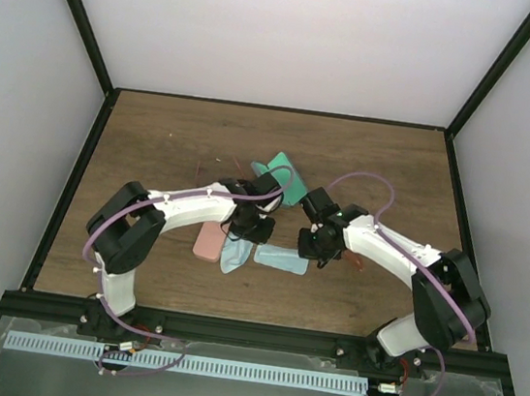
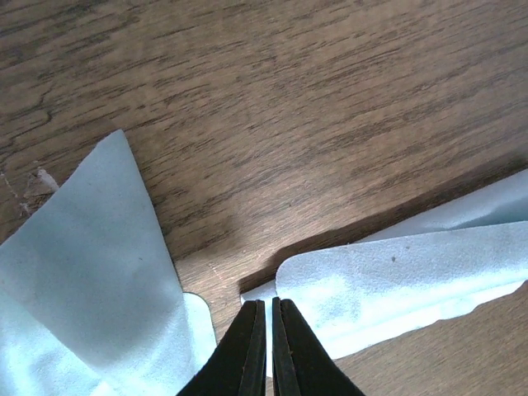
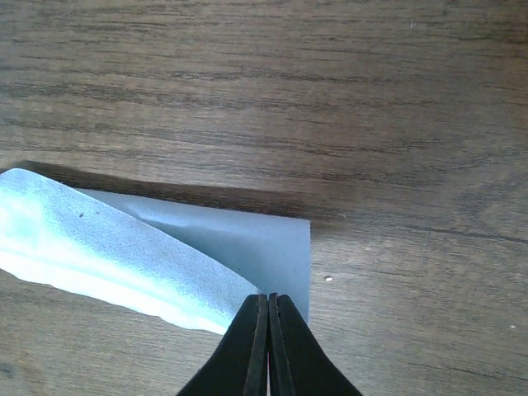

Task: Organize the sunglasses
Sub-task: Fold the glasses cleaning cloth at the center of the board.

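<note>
a brown wood table [image 1: 175,137]. a pink case [image 1: 208,241] lies near the middle. just right of it is a crumpled blue cloth [image 1: 235,256], then a long blue cloth [image 1: 281,259]. a green thing [image 1: 286,183] lies farther back.

Overhead; wrists close over shared cloth [image 1: 281,259]

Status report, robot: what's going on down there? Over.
Both grippers shut: left gripper and right gripper tips on the folded light blue cloth. Reddish thin-framed sunglasses beside right arm, not gripped. Pink oblong case close by left gripper.
</note>
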